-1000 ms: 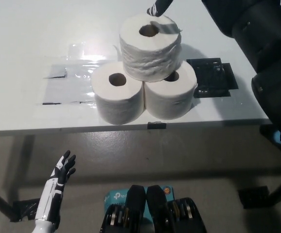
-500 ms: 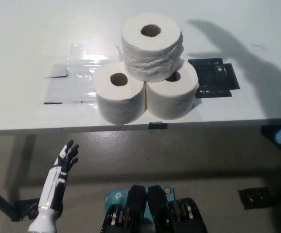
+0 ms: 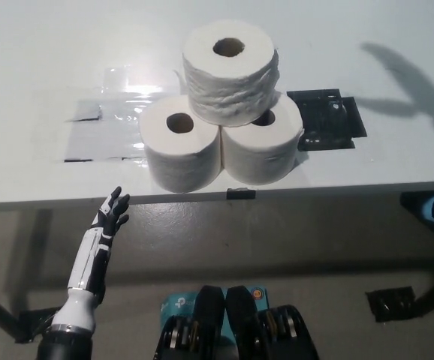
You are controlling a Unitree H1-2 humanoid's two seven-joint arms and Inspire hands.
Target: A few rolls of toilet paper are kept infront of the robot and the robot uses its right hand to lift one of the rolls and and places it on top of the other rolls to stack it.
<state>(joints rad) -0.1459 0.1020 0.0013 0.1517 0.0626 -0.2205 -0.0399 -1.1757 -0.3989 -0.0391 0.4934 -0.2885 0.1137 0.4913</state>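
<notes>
White table (image 3: 37, 90) bears stacked rolls (image 3: 224, 112); left hand (image 3: 110, 214) below, fingers spread, empty.

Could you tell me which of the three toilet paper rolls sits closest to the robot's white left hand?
The lower left roll, nearest the left hand.

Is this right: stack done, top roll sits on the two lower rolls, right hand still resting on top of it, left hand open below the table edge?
Not quite. In the head view the right hand is out of frame; only its shadow falls on the table. The top roll does sit across the two lower rolls, and the left hand is open below the table edge.
</notes>
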